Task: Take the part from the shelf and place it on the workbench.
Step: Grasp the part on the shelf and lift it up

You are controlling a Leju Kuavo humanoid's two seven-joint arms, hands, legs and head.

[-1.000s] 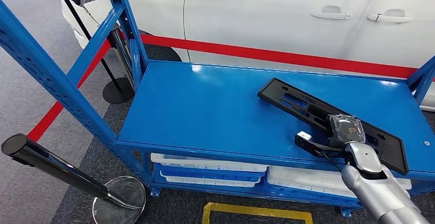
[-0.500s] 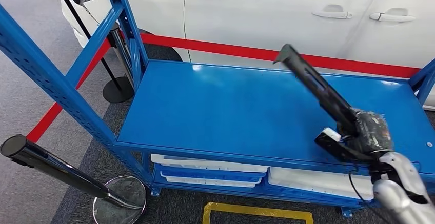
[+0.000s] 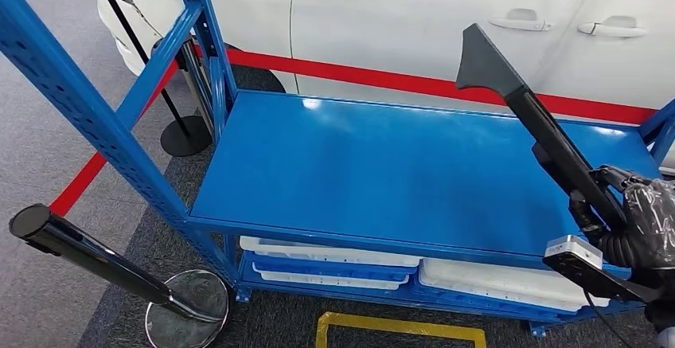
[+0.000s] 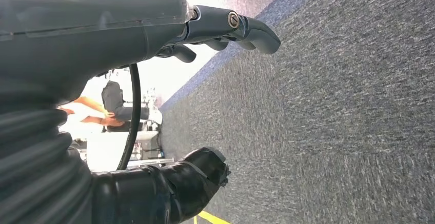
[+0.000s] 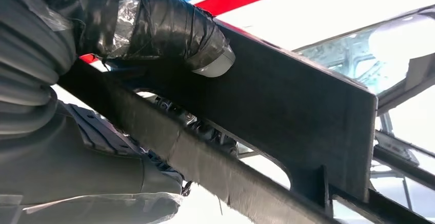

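The part is a long flat black plastic panel [image 3: 532, 123], raised steeply above the right end of the blue shelf [image 3: 374, 165], its far end pointing up toward the white car. My right hand [image 3: 641, 224], wrapped in dark tape, grips its lower end at the shelf's front right corner. Close up, the right wrist view has the thumb [image 5: 169, 29] pressed on the panel [image 5: 287, 106], with the fingers curled under its rail. My left hand [image 4: 205, 101] hangs over grey carpet, fingers apart and holding nothing.
A white car [image 3: 446, 13] stands behind a red belt barrier [image 3: 414, 85]. A blue upright [image 3: 87, 117] frames the shelf's left side, and white trays [image 3: 334, 256] sit on the lower level. A black stanchion [image 3: 87, 256] leans at front left. Yellow floor tape [image 3: 398, 328] marks the carpet.
My right hand has lifted the panel off the shelf and tipped it up steeply, drawing it toward the front right. The view has shifted slightly.
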